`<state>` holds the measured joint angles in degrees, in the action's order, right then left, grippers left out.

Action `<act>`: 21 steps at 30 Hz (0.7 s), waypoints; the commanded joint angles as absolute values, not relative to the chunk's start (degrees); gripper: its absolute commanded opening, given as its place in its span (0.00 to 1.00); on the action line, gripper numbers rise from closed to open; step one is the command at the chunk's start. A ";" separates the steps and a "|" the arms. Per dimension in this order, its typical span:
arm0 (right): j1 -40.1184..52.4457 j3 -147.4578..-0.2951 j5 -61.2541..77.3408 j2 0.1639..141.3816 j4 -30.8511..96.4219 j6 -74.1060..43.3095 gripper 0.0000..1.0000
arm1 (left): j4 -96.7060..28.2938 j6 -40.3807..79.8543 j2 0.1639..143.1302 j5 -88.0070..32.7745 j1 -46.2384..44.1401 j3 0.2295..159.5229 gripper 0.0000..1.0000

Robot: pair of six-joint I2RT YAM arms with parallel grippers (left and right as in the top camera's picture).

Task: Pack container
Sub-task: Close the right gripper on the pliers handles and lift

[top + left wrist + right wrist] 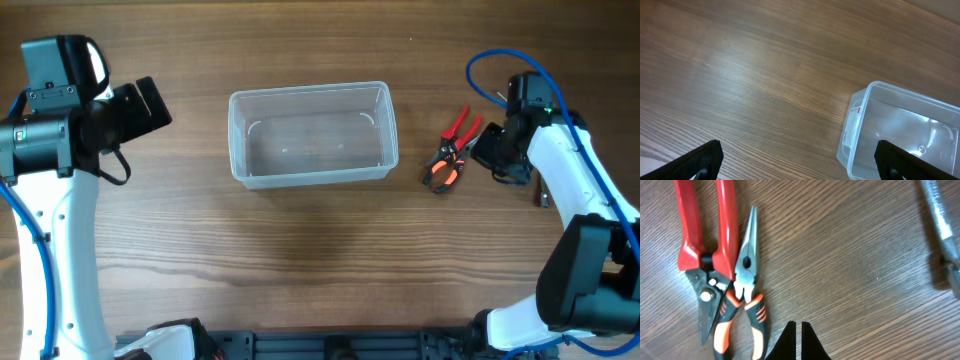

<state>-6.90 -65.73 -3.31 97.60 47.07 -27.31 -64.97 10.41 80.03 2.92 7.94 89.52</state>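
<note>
The clear plastic container (310, 92) stands empty at the table's middle; its left end shows in the left wrist view (856, 117). My left gripper (150, 105) is open and empty, left of the container; in its wrist view the fingers (797, 165) are spread wide above bare wood. Red-handled snips (461, 124) and orange-black needle-nose pliers (443, 170) lie side by side right of the container. My right gripper (488, 148) is shut and empty just right of them. In the right wrist view its fingertips (799, 339) meet beside the pliers (746, 282) and snips (722, 225).
A grey metal tool (543, 195) lies at the far right, beyond my right gripper; it shows at the right wrist view's edge (940, 225). A blue cable loops above the right arm (490, 70).
</note>
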 commanded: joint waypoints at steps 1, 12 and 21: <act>-5.08 -66.89 2.07 97.36 47.20 -22.20 0.18 | -65.01 11.16 80.40 2.00 8.27 89.49 1.00; 0.78 -62.81 0.89 98.17 42.92 -22.37 0.67 | -65.01 11.16 80.40 2.00 8.27 89.49 1.00; 0.78 -56.38 -0.89 98.17 36.84 -27.79 0.63 | -65.04 11.14 80.40 2.00 8.27 89.49 1.00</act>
